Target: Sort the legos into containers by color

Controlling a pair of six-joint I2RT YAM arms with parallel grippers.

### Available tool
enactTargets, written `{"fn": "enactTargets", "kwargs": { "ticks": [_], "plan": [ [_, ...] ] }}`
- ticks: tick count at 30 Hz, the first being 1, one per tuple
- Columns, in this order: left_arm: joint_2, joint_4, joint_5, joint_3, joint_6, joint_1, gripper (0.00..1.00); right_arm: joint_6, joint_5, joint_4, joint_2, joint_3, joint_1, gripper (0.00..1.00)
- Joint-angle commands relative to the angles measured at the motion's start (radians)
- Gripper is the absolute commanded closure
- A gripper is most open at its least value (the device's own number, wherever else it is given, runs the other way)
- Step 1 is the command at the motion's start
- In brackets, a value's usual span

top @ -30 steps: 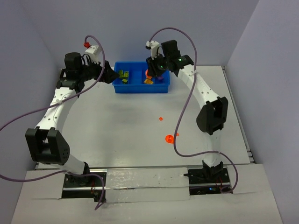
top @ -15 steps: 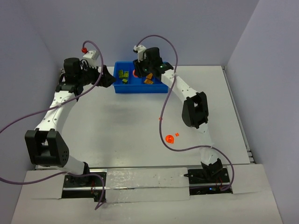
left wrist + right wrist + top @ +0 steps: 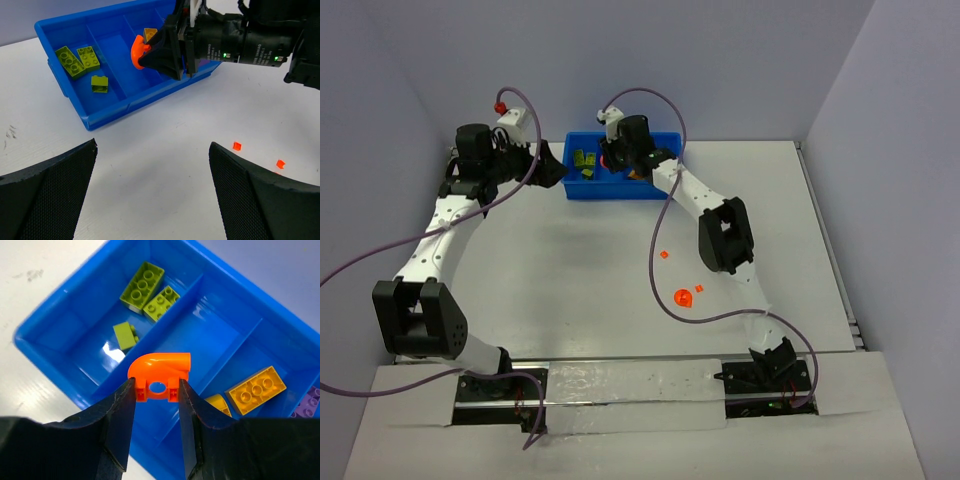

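- Left claw (image 3: pixel 550 167) hangs released, jaws spread wide, just beside the left end of the blue bin (image 3: pixel 617 191). It holds the same spot as half a second ago.
- Three olive-green bricks (image 3: pixel 145 282) lie in the bin's leftmost compartment, unmoved.
- Right claw (image 3: pixel 157 388) is clenched on an orange curved brick (image 3: pixel 161 366). A second ago it sat over the bin's right half. Now it has swung left and hovers above the second compartment from the left, close to the divider.
- Yellow-orange bricks (image 3: pixel 255 389) rest in the third compartment, with a purple brick (image 3: pixel 309 401) at the far right.
- Small orange-red bits (image 3: pixel 683 297) lie loose on the surface (image 3: pixel 570 270), unchanged.
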State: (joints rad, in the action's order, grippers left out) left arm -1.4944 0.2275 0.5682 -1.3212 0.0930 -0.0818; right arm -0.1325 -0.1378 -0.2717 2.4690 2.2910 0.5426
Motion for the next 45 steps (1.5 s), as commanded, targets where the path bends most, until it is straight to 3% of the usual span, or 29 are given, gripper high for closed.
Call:
{"fn": "enactTargets", "kwargs": {
  "ticks": [1,8,11,14,20,25,29,32,34,35,39,45],
  "plan": [
    [0.039,0.012,-0.004,-0.037,-0.014,0.007,0.01,-0.026,0.027,0.052,0.018,0.03,0.001,0.7],
    [0.047,0.018,0.013,-0.035,-0.019,0.007,0.01,-0.036,0.052,0.059,0.022,0.021,0.008,0.21],
    [0.055,0.013,0.022,-0.021,-0.016,0.007,0.01,-0.041,0.046,0.055,0.004,0.018,0.013,0.13],
    [0.064,-0.002,0.06,-0.009,-0.008,0.007,0.01,-0.021,0.034,0.057,-0.036,0.015,0.014,0.12],
    [0.041,-0.051,0.219,0.007,-0.036,-0.019,0.01,0.129,-0.007,0.049,-0.308,-0.09,-0.049,0.1],
    [-0.052,0.08,0.28,-0.04,-0.271,-0.181,0.03,0.181,-0.086,-0.036,-0.546,-0.304,-0.194,0.02],
    [-0.155,0.252,0.317,-0.098,-0.585,-0.376,0.04,0.106,-0.143,-0.158,-0.731,-0.497,-0.372,0.0],
    [-0.221,0.339,0.341,-0.143,-0.686,-0.47,0.04,0.063,-0.161,-0.189,-0.834,-0.63,-0.442,0.0],
    [-0.315,0.37,0.299,-0.229,-0.673,-0.579,0.05,0.035,-0.168,-0.231,-0.888,-0.697,-0.493,0.0],
    [-0.317,0.371,0.291,-0.231,-0.673,-0.582,0.05,0.03,-0.167,-0.236,-0.911,-0.726,-0.507,0.0],
    [-0.279,0.191,0.131,-0.072,-0.589,-0.717,0.05,0.002,-0.166,-0.213,-1.024,-0.902,-0.539,0.0],
    [-0.261,0.147,0.07,0.02,-0.579,-0.805,0.06,-0.013,-0.184,-0.199,-1.155,-1.04,-0.607,0.0]
  ]
}}
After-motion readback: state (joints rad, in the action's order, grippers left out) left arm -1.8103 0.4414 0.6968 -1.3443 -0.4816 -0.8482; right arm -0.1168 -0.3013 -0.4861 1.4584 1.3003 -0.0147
